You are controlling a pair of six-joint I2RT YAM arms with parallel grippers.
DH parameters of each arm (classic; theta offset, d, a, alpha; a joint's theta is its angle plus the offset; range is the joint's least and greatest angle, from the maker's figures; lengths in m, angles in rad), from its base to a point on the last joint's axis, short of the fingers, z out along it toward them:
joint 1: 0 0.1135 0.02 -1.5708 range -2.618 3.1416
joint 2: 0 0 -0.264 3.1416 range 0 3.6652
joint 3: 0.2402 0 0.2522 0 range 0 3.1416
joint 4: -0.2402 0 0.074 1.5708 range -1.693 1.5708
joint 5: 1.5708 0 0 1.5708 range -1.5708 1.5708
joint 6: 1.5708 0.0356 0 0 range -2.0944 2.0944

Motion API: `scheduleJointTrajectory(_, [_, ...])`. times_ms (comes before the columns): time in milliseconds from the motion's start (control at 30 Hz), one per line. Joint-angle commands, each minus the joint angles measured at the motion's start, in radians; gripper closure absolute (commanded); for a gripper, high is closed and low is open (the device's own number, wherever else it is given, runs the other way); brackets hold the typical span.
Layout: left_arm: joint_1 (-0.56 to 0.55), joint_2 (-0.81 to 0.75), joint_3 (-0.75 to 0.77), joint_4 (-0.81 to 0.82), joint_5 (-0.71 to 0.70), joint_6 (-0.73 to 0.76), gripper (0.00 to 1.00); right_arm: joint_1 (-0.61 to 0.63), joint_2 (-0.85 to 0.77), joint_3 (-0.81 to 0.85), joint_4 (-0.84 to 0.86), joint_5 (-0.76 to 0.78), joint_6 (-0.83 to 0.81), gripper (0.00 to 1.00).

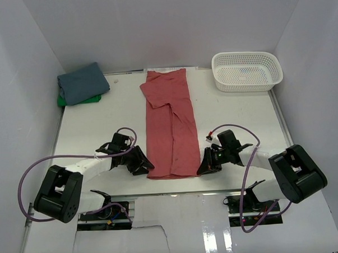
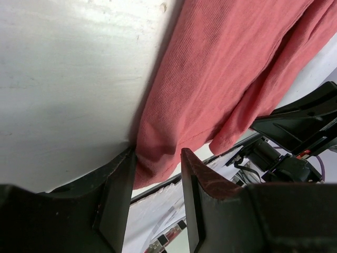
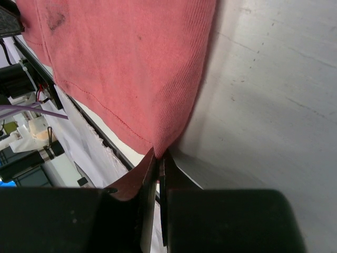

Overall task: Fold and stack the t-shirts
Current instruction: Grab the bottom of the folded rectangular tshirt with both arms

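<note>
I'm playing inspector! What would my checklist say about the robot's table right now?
Surface: white table, mostly bare.
Job's things: coral-red t-shirt folded into a long strip mid-table; slate-blue t-shirt folded on top of the green t-shirt, back left.
Clutter: white mesh basket, back right.
Grippers: left gripper open, straddling the coral-red t-shirt's near-left corner; right gripper shut on its near-right corner.
Cables: purple cables loop beside both arms.
Surroundings: white walls on three sides.
</note>
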Motion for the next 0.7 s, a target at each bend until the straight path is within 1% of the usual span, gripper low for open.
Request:
scheduleJointTrajectory(0, [-0.005,-0.027,-0.04,-0.09,-0.082,0.033,0.49,0.005,-0.003,-0.014,-0.024,0.052,-0.025,0.92])
scheduleJointTrajectory(167, [-0.006,-0.043,-0.059,-0.092,-0.093,0.03,0.53,0.005,0.006,-0.011,-0.019,0.049,-0.025,0.92])
scheduleJointTrajectory(200, [-0.006,-0.036,-0.059,-0.085,-0.086,0.033,0.58,0.005,0.009,-0.009,-0.021,0.049,-0.025,0.92])
scheduleJointTrajectory(300, [-0.01,-0.012,-0.065,-0.05,-0.058,0.036,0.67,0.005,0.012,-0.003,-0.024,0.046,-0.031,0.92])
scheduleJointTrajectory(400, [-0.013,0.008,-0.062,-0.016,-0.052,0.028,0.67,0.005,0.015,0.003,-0.036,0.044,-0.039,0.92])
scheduleJointTrajectory(467, [-0.016,0.022,-0.053,-0.009,-0.047,0.03,0.69,0.005,0.015,0.006,-0.044,0.044,-0.042,0.92])
scheduleJointTrajectory(500, [-0.017,0.036,-0.048,-0.009,-0.047,0.031,0.71,0.006,0.017,0.008,-0.047,0.044,-0.042,0.92])
scheduleJointTrajectory(567, [-0.017,0.042,-0.048,-0.004,-0.046,0.036,0.81,0.006,0.015,0.008,-0.047,0.044,-0.042,0.92])
scheduleJointTrajectory(667, [-0.017,0.047,-0.054,-0.003,-0.039,0.041,1.0,0.006,0.012,0.009,-0.056,0.043,-0.046,0.92])
